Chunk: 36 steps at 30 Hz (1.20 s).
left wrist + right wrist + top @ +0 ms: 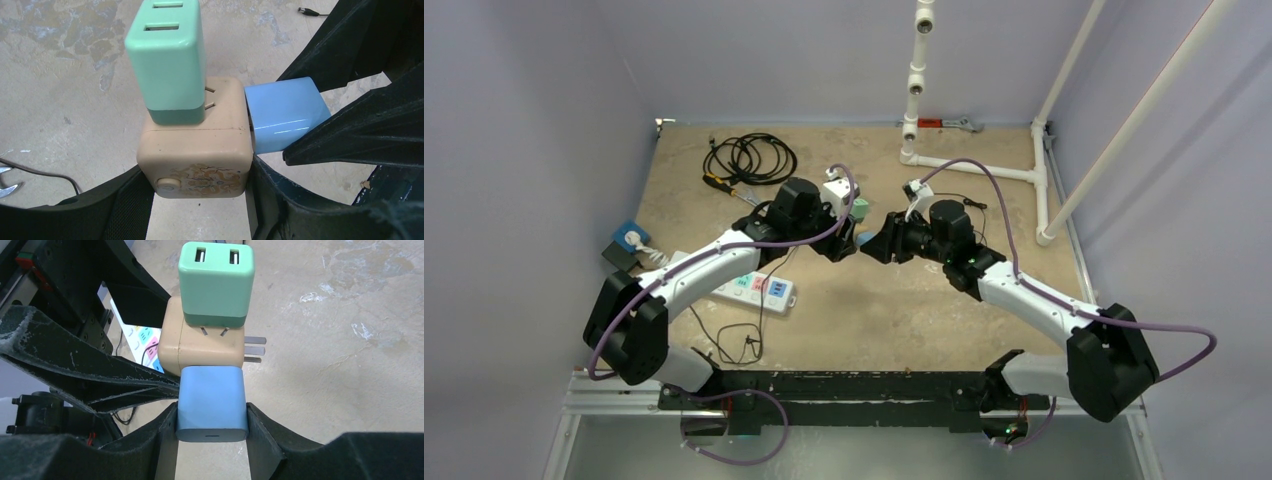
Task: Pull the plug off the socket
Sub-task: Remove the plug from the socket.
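At mid-worktop (pixel 874 320), the left gripper (pixel 196 197) is clamping the beige socket cube (pixel 195 155). The right gripper (pixel 212 437) is gripping the blue plug (pixel 212 400), which is sitting against the cube's three o'clock side in the left wrist view, with the green plug (pixel 167 60) at twelve.

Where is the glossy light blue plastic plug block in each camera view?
Top external: light blue plug block, tiny, mid-table, just below the mint green USB charger.
Left wrist: block centre right, charger upper centre.
Right wrist: block bottom centre, charger top centre.
Shared landmark: the charger.
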{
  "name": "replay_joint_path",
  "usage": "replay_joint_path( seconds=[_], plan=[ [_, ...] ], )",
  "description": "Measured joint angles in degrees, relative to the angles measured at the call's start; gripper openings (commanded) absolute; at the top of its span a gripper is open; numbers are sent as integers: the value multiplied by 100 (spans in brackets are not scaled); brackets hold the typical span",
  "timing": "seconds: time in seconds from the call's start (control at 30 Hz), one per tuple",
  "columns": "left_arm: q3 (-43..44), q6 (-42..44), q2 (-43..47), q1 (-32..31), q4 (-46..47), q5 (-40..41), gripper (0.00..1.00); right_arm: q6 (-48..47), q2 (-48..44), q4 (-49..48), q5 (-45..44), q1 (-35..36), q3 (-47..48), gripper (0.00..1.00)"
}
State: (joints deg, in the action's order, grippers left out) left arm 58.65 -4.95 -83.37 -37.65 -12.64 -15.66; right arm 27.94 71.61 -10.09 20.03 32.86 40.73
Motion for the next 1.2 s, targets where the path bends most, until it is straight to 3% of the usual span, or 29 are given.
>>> replay_joint_path(
  seconds=[0.63,0.97,1.2],
  plan=[
    [37,-144,-299,-330,-24,540,0,651,0,997,-907,251,210,0],
    [149,-20,-289,-330,-168,514,0,291,-52,898,-726,221,203,0],
    [186,131,-31,-330,-243,365,0,-304,-302,868,-87,85,188,0]
  ],
)
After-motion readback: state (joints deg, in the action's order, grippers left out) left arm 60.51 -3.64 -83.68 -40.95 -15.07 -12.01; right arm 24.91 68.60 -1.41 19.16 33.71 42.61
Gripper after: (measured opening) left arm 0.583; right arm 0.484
